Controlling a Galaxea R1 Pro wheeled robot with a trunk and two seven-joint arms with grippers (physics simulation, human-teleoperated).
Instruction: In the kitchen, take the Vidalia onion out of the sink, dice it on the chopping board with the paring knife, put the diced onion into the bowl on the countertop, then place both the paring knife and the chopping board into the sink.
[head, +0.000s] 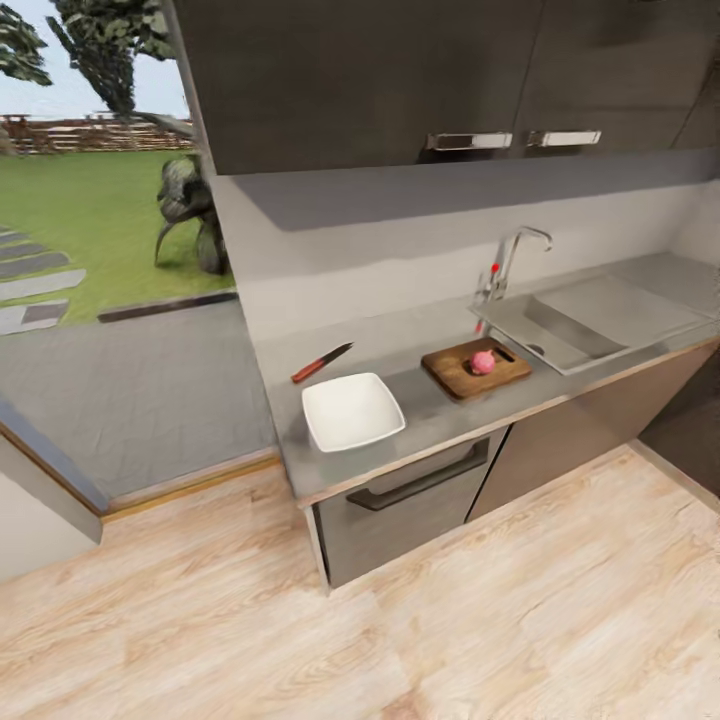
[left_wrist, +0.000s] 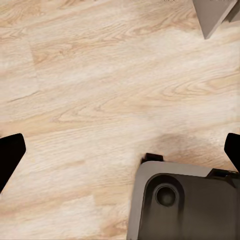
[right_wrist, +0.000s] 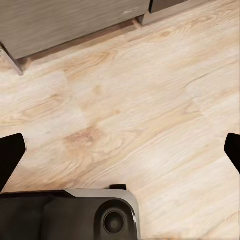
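Onion — a small pink-red round bulb (head: 483, 362) — sits on the brown wooden rectangular chopping board (head: 452, 375), not yet diced. Nearest, both wrist views show the left end effector (left_wrist: 120, 150) and right end effector (right_wrist: 120, 152) spread wide and empty over pale wood flooring. On the grey tabletop (head: 430, 415) the white square bowl (head: 352, 410) lies near the front edge, the red-handled paring knife (head: 321, 363) behind it, the steel sink (head: 560, 330) farthest. Risk, I judge: the round bulb rolling off the board if nudged

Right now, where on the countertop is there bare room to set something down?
Bare countertop lies between the bowl and the chopping board, and behind them toward the wall. The sink's drainboard is bare. It is tighter at the counter's end, where the paring knife lies behind the bowl.
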